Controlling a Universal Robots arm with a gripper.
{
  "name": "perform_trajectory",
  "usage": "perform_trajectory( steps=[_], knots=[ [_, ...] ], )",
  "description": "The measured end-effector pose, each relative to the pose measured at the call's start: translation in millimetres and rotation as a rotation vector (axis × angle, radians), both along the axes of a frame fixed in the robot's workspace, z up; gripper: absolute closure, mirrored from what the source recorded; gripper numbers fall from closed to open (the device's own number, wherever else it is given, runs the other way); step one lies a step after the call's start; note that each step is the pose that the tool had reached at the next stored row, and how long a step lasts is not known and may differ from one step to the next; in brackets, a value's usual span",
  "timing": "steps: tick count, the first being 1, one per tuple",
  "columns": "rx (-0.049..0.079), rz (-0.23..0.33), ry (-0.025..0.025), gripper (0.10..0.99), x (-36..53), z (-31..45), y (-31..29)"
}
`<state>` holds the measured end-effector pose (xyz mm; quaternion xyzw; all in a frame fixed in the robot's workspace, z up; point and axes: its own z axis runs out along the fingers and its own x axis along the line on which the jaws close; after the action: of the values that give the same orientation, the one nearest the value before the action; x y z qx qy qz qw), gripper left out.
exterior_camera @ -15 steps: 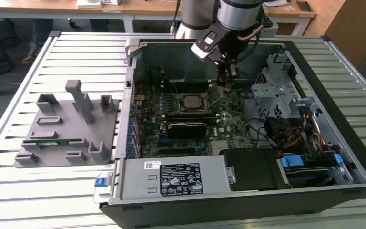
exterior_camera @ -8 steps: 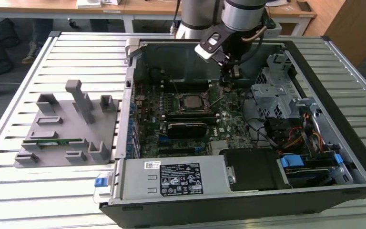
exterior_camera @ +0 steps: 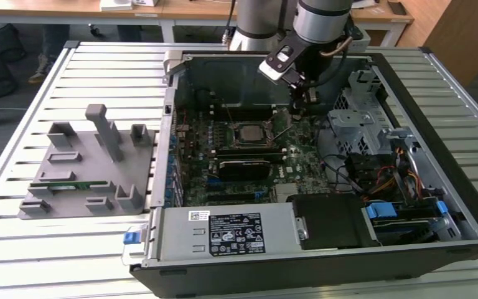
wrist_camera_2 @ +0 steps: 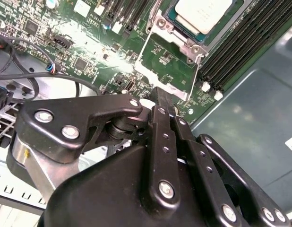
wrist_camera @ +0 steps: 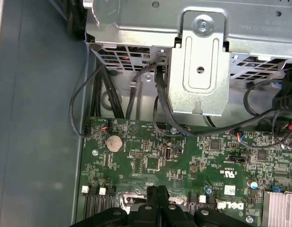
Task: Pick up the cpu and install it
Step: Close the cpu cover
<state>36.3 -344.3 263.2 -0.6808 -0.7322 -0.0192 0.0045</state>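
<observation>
Broad slatted table (exterior_camera: 81, 68) carrying an open computer case (exterior_camera: 222, 75) laid on its side, with a grey fixture tray (exterior_camera: 81, 168) just beside it on the exterior view's left. Inside the case, a green motherboard (exterior_camera: 297, 156) facing up. Above the board, hanging from the arm (exterior_camera: 326, 18), the gripper (exterior_camera: 299, 103), pointing down near the board's far edge. In the second wrist view, fingers (wrist_camera_2: 158, 123) pressed flat together with nothing between them: closed and, by the look of it, empty-handed. Off from those fingertips, toward the exterior view's left and a little nearer that camera, the cpu (exterior_camera: 246, 132), apart from the gripper and untouched by it. Lying flat in the socket (exterior_camera: 262, 133) rather than loose on the tray, so seemingly seated. Square, hence no long axis to speak of; edges running parallel to the dark memory slots (wrist_camera_2: 240, 42) alongside. Silvery-white metal top with a thin darker rim, level and unmarked as far as the second wrist view tells.
</observation>
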Motion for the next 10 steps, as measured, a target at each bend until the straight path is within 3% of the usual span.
perform_trajectory(
  steps=[10],
  knots=[
    [0.0,0.0,0.0049,0.98,8.1,-3.0,0.0]
  ],
)
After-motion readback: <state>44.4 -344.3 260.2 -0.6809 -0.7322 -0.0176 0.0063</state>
